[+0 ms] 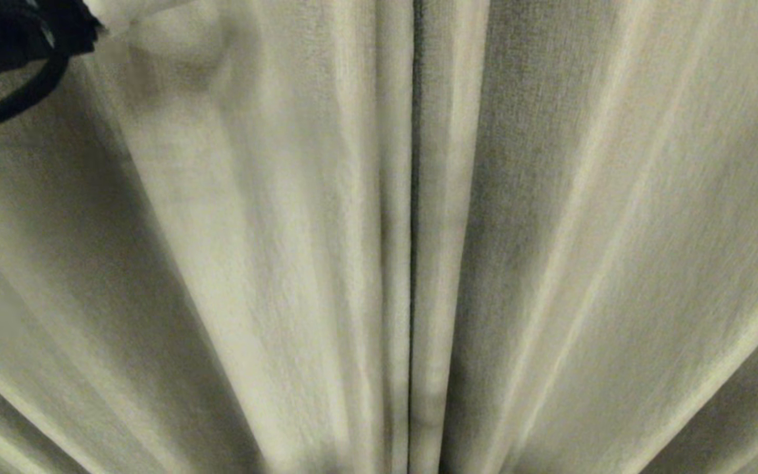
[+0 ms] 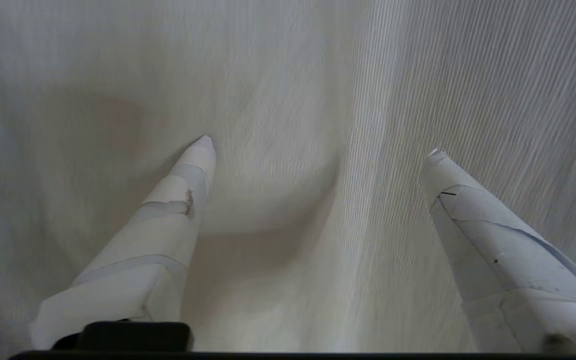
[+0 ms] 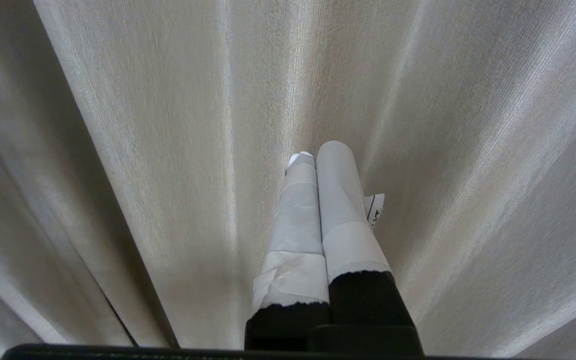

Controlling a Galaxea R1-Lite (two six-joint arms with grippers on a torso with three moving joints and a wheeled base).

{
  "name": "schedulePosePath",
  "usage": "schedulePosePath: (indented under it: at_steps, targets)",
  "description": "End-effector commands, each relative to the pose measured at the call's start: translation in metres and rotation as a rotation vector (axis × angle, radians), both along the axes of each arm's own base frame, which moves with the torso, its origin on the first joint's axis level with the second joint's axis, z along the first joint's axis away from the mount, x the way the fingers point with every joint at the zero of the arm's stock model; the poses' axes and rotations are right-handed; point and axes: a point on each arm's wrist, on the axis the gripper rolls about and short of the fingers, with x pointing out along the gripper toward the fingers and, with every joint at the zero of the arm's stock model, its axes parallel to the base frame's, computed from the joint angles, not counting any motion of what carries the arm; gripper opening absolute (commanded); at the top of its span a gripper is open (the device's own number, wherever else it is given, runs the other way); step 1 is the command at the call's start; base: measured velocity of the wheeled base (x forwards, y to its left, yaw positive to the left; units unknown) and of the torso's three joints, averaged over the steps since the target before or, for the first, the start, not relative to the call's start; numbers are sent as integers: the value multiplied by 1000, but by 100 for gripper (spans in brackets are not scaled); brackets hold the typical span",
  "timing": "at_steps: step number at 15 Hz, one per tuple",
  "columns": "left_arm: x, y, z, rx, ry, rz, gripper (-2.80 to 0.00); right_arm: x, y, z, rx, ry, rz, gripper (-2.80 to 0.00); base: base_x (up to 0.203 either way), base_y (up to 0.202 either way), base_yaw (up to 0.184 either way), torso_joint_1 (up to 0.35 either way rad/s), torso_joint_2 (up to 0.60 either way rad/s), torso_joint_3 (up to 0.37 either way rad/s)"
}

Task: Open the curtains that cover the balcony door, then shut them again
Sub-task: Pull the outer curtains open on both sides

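Spread wide against the curtains (image 2: 288, 100), my left claw (image 2: 318, 145) is needing one pleat between its fingers before pinching, right claw (image 3: 313, 155) closed.

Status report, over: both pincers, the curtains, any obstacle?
Left pincer open, tips against the curtains, nothing gripped. Right pincer shut, empty, near the fabric. Curtains closed, panels meeting at centre. No obstacle seen.
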Motion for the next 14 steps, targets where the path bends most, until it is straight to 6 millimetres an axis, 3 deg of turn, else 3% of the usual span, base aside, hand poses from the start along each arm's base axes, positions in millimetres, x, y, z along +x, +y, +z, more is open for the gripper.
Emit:
schedulePosePath:
  at_steps: [1,8,11,14]
  targets:
    - [9,-5,0,3,17,4,0,0,0,0,-1,2,1,-280,0,0,0,0,0,0]
    - [-31,4,1,8,83,133,0,0,0,0,-1,2,1,-280,0,0,0,0,0,0]
    - [-35,8,-2,10,112,298,0,0,0,0,-1,2,1,-280,0,0,0,0,0,0]
    - [-29,5,-4,10,127,298,0,0,0,0,-1,2,1,-280,0,0,0,0,0,0]
